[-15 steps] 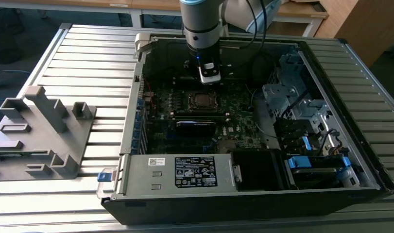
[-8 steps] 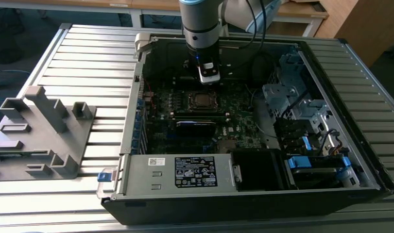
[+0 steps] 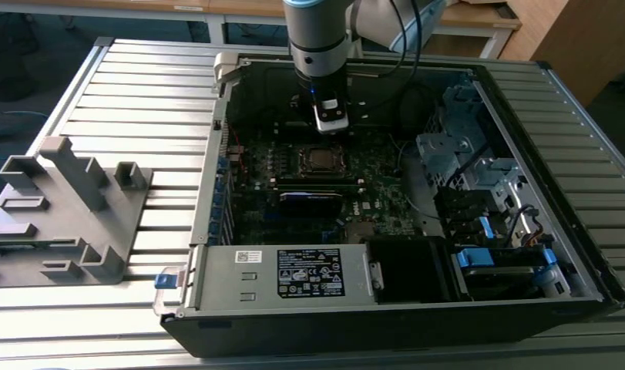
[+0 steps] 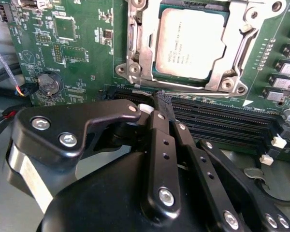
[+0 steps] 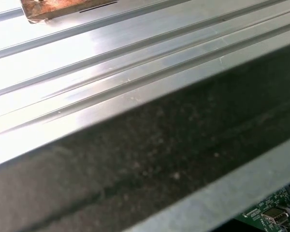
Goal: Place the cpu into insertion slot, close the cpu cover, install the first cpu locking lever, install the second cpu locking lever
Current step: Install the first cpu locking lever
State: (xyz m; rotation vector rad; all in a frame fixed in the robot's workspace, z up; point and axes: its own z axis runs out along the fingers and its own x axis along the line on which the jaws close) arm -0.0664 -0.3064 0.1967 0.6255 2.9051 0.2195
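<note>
Hovering just beside cpu (image 4: 191, 43) framed by cpu cover (image 4: 137, 53); jaws pressed together, nothing held.

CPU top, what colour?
The cpu top is dull silvery-beige, best in the second wrist view.

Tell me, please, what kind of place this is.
Probably a robotics lab or workshop bench. An open computer case lies on a ribbed metal table, a robot arm reaches down over its motherboard, and wooden desks stand behind.
</note>
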